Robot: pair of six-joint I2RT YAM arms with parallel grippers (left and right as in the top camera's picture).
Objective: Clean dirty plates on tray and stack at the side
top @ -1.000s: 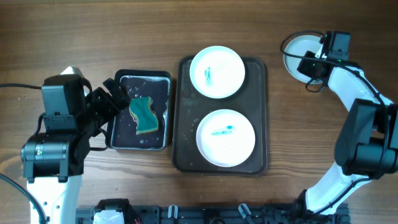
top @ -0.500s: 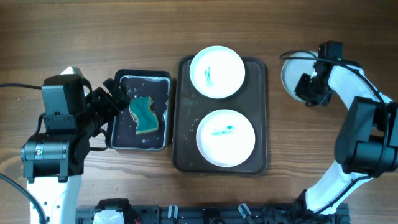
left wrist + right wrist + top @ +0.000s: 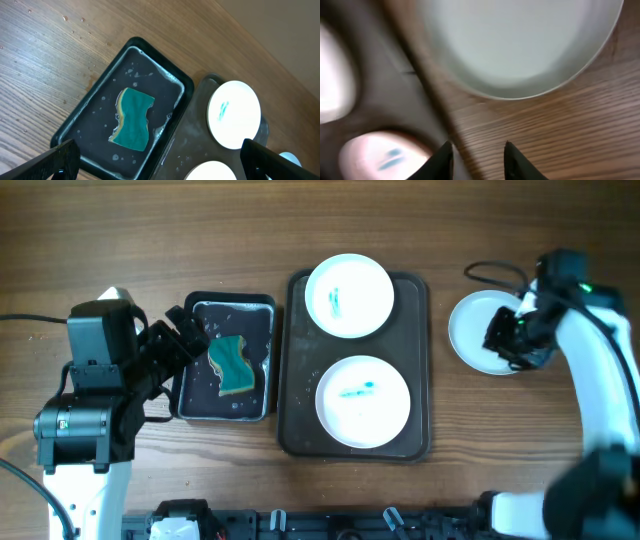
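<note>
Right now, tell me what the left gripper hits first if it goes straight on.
The left gripper would likely meet the small black tray, at or beside the green sponge in it; depth is unclear.

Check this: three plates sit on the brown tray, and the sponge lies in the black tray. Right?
No. The overhead view shows two plates on the brown tray; the third lies on the table beside it. The sponge is in the black tray.

White plates (image 3: 348, 296) with teal smears, one plain, dark brown tray (image 3: 296, 360), black dish (image 3: 230, 298), teal sponge (image 3: 232, 364), brown wood-grain table (image 3: 150, 240)
</note>
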